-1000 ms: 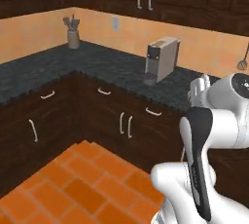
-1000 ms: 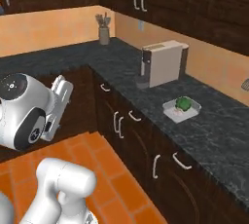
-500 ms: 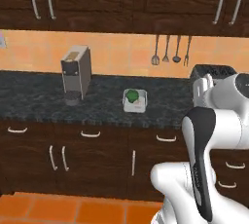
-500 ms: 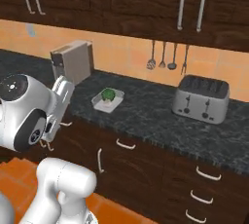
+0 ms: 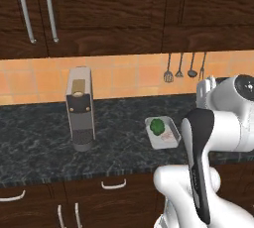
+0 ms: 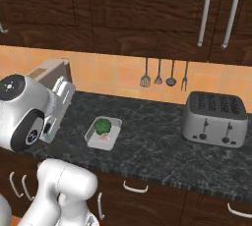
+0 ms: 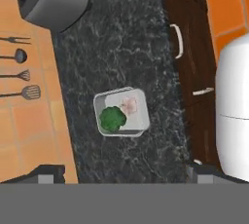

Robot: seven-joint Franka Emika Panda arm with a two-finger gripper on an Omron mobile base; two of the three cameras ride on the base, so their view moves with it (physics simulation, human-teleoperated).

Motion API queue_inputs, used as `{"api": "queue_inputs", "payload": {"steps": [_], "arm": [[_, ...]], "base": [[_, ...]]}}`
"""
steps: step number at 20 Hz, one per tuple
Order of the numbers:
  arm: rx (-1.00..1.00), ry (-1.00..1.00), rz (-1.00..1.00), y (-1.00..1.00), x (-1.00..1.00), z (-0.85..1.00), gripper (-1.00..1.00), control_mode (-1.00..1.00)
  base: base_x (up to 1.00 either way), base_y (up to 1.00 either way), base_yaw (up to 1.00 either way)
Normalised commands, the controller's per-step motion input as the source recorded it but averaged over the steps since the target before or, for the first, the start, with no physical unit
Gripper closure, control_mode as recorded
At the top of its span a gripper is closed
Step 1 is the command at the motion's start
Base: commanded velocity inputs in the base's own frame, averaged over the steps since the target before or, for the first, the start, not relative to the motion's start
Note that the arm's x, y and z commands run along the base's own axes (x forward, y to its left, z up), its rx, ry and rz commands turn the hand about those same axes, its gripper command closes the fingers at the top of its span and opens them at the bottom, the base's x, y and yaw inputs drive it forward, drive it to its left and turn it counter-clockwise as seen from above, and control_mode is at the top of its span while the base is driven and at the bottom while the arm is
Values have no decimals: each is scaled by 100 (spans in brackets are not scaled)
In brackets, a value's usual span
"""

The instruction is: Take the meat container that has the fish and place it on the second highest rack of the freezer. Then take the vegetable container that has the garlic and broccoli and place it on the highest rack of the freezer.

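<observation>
No readable text, labels, numbers anywhere

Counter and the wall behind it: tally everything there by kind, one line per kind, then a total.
Coffee machine: 1
Toaster: 1
Tray: 1
Broccoli: 1
Garlic: 1
Hanging utensils: 4
Total: 9

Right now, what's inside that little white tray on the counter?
The tray holds a green broccoli and a small pale pinkish garlic beside it. Whatever lies under the broccoli is covered, so I cannot tell.
</observation>
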Motion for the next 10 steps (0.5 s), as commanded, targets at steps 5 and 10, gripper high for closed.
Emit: {"api": "queue_inputs", "payload": {"steps": [5,10], "arm": [[1,23,5,-30,38,-37,-100,-100],[6,36,25,-3,2,-98,-100,-100]], "base": [[14,-1,-1],[0,0,0]]}}
